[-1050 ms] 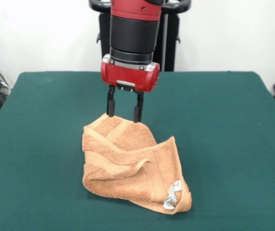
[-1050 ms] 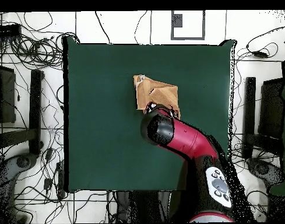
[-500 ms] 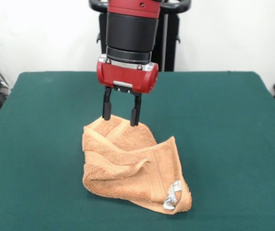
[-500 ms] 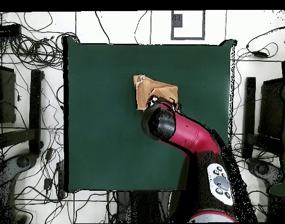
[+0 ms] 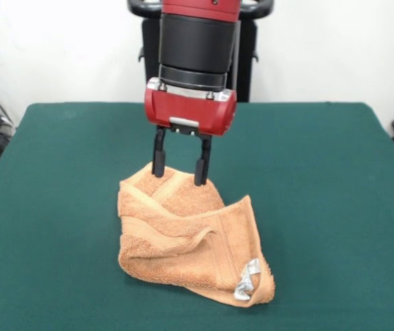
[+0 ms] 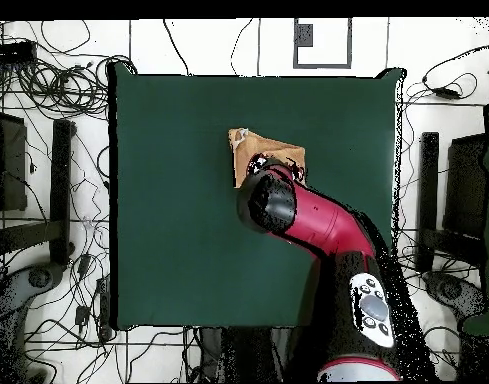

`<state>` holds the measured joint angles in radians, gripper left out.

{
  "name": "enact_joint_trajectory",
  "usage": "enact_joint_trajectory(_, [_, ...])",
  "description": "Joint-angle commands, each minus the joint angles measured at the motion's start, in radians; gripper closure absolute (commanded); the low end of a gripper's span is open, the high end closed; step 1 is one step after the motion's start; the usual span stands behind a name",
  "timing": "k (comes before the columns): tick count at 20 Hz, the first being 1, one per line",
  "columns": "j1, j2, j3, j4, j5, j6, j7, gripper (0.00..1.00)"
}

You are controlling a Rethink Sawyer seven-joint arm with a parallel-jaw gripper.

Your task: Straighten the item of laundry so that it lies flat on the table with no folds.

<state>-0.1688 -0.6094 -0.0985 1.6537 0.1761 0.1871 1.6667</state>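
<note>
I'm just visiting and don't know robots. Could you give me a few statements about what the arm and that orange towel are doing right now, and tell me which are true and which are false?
1. The towel lies flat with no folds. False: it is bunched and folded over itself.
2. The gripper is open, its two fingers apart above the towel's far edge. True.
3. The towel hangs in the air, lifted off the table. False: it rests on the green table.
4. A small silvery label shows at the towel's near corner. True.
5. The towel covers most of the table. False: the table is much wider than the towel.
</note>
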Motion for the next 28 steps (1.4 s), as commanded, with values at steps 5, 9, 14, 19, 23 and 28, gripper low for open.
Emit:
enact_joint_trajectory(5, [0.030, 0.104, 0.092, -0.036, -0.020, 0.120, 0.100, 0.00])
enact_joint_trajectory(9, [0.028, 0.108, 0.092, -0.046, -0.022, 0.123, 0.094, 0.00])
enact_joint_trajectory(14, [0.026, 0.106, 0.095, -0.048, -0.025, 0.126, 0.091, 0.00])
enact_joint_trajectory(19, [0.031, 0.115, 0.090, -0.064, -0.021, 0.137, 0.092, 0.00])
enact_joint_trajectory(23, [0.034, 0.123, 0.085, -0.083, -0.019, 0.150, 0.092, 0.00])
enact_joint_trajectory(28, [0.039, 0.134, 0.080, -0.107, -0.017, 0.164, 0.095, 0.00])
